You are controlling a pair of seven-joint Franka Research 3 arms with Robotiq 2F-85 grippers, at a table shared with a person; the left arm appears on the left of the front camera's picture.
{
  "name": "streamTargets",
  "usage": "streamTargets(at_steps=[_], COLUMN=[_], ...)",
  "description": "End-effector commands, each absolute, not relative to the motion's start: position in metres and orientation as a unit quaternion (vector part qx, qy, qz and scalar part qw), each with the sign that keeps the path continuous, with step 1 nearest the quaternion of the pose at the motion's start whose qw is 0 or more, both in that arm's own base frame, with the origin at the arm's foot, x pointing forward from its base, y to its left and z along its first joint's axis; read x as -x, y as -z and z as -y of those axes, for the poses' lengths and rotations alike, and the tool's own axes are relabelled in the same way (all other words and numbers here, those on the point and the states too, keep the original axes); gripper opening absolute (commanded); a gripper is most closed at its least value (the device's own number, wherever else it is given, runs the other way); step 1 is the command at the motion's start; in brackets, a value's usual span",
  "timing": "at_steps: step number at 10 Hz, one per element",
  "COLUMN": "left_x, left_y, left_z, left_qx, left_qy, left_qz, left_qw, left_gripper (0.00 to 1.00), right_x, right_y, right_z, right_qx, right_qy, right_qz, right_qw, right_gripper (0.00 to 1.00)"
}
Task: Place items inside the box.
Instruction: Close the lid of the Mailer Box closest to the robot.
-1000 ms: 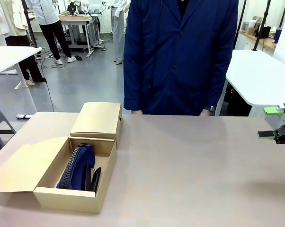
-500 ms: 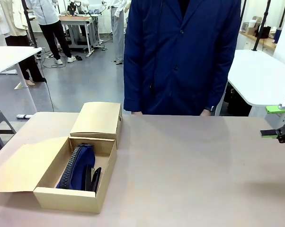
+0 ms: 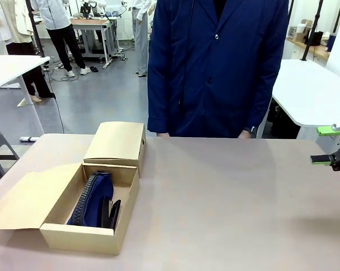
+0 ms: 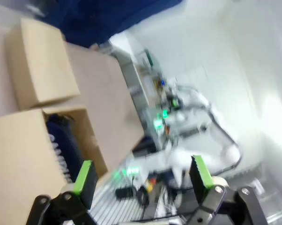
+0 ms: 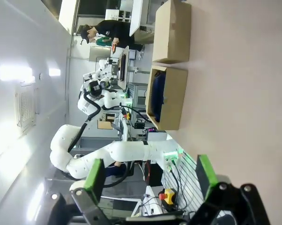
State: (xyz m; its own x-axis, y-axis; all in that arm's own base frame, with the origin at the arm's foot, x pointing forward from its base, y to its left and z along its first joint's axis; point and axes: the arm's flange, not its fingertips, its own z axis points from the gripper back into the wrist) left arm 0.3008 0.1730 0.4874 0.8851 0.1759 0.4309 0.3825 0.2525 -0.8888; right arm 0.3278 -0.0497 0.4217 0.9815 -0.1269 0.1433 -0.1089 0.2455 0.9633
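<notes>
pouch (image 3: 91,199) and stapler (image 3: 109,213) lie in open box (image 3: 85,237).

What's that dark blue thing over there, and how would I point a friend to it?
On the near left of the table sits an open cardboard box, its lid lying behind it. Inside lies a navy pencil pouch; unlike the black stapler tucked beside it, it is soft fabric with a zipper along its length.

The box (image 3: 90,234) is plain tan cardboard, as is its lid (image 3: 114,142). Inside, the pencil pouch (image 3: 90,199) is navy (its big zipper teeth look pale in the left wrist view) beside a black stapler (image 3: 109,213). The table (image 3: 226,197) is pale beige; the person's coat (image 3: 215,62) is dark blue.
</notes>
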Motion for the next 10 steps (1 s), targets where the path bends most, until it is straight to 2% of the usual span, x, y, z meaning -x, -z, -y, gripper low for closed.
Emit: streamTargets(at_steps=[1,2,4,5,6,7,8,10], left_x=[-0.265,-0.246,-0.241,-0.244,-0.254,-0.273,-0.29,-0.313], left_y=[-0.48,-0.476,-0.459,-0.45,-0.445,-0.435,-0.424,-0.396], left_z=[-0.083,-0.055,-0.046,-0.051,-0.058,-0.079,-0.102,-0.138], left_qx=[0.607,0.579,0.401,0.343,0.323,0.251,0.215,0.189], left_qy=[0.345,0.443,0.596,0.621,0.618,0.628,0.624,0.588], left_qz=[0.146,0.165,0.418,0.502,0.547,0.586,0.59,0.572], left_qw=[0.701,0.664,0.556,0.495,0.463,0.447,0.466,0.539], left_gripper=[1.0,1.0,1.0,1.0,1.0,1.0,1.0,1.0], right_x=[-0.326,-0.326,-0.326,-0.326,-0.326,-0.326,-0.326,-0.326], right_y=[-0.425,-0.425,-0.425,-0.425,-0.425,-0.425,-0.425,-0.425], right_z=[0.051,0.051,0.051,0.051,0.051,0.051,0.051,0.051], right_qx=[-0.611,-0.611,-0.611,-0.611,-0.611,-0.611,-0.611,-0.611], right_qy=[0.009,0.009,0.009,0.009,0.009,0.009,0.009,0.009], right_qz=[0.09,0.09,0.09,0.09,0.09,0.09,0.09,0.09], right_qw=[0.787,0.787,0.787,0.787,0.787,0.787,0.787,0.787], right_gripper=[1.0,1.0,1.0,1.0,1.0,1.0,1.0,1.0])
